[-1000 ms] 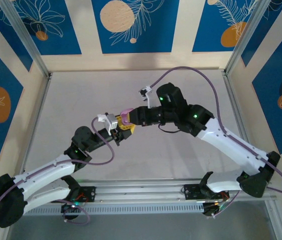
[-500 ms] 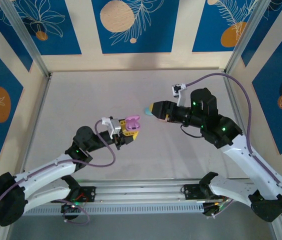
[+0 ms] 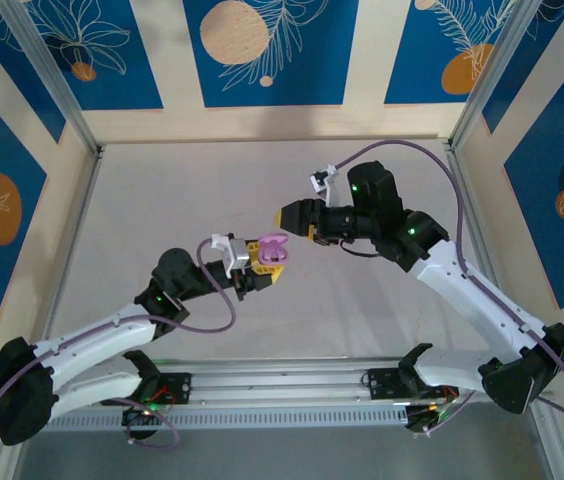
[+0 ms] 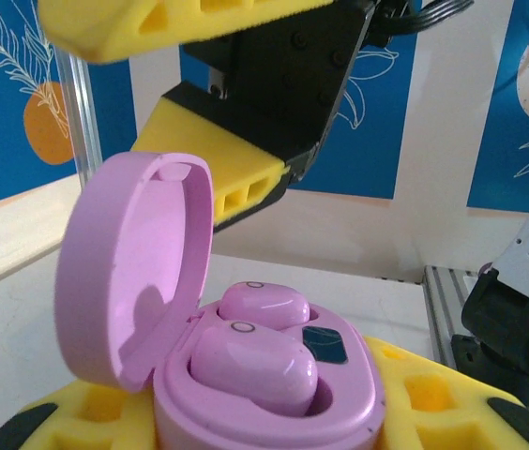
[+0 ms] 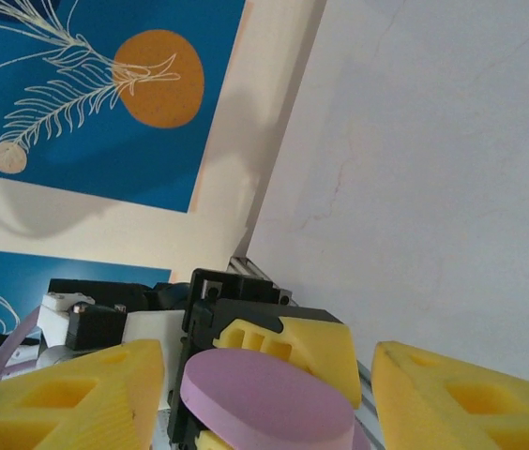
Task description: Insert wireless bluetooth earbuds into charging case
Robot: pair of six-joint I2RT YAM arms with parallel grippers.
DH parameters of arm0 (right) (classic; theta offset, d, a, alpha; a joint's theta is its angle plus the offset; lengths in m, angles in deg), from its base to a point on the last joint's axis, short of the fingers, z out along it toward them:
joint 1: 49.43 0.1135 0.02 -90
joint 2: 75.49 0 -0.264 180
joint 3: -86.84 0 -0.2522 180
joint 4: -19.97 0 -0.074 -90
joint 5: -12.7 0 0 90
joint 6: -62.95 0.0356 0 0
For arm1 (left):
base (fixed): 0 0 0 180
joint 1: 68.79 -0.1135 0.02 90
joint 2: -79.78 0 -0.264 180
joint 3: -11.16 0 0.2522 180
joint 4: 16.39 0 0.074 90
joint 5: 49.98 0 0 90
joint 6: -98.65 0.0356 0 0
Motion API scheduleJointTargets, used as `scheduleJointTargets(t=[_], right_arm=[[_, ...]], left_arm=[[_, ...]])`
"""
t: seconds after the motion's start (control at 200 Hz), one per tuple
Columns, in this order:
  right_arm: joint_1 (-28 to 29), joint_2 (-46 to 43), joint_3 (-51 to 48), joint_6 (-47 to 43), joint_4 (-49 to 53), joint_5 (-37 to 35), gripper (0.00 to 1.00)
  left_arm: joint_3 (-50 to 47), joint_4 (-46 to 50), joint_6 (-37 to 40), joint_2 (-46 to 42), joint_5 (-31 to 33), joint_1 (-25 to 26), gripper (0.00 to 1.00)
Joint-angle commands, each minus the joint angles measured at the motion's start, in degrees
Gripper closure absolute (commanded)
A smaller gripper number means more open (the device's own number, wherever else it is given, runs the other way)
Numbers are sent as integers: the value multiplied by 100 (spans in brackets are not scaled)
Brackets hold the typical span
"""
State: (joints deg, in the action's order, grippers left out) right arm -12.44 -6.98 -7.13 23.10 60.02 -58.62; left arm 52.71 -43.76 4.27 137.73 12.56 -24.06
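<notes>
The left end effector (image 3: 261,264) is clamped on the open lilac case (image 3: 274,247), mid-frame, to steady it; both lilac earbuds (image 4: 250,364) sit inside; the right end effector (image 3: 286,214) hangs just upper-right, fingers apart, empty.

The table (image 3: 162,200) lies open from 9 through 12 o'clock of the case (image 3: 273,250), as far as the back wall (image 3: 272,120) and the corner posts (image 3: 62,95). At 1 o'clock, just beside the case, the right gripper (image 3: 287,214) stands with jaws apart. Its arm blocks the way from 2 to 4 o'clock, and its cable (image 3: 402,148) arches above. The left gripper (image 3: 262,264) clamps the case from 8 o'clock, with its arm behind it. In the left wrist view the raised lid (image 4: 133,281) walls off the buds' (image 4: 250,370) left side, and the right gripper's fingers hang over them.
</notes>
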Motion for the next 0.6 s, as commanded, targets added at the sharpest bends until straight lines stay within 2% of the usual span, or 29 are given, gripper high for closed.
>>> scheduleJointTargets(t=[0.0, 0.18, 0.39, 0.595], right_arm=[[-30, 35, 181, 91, 24, 367, 39], [42, 230, 392, -73, 441, 520, 38], [141, 322, 436, -160, 437, 567, 38], [194, 310, 396, -269, 675, 569, 42]], left_arm=[[192, -157, 16, -12, -94, 70, 76], [174, -212, 8, -15, 19, 70, 76], [167, -186, -2, -86, 137, 75, 76], [137, -229, 8, -152, 255, 73, 76]])
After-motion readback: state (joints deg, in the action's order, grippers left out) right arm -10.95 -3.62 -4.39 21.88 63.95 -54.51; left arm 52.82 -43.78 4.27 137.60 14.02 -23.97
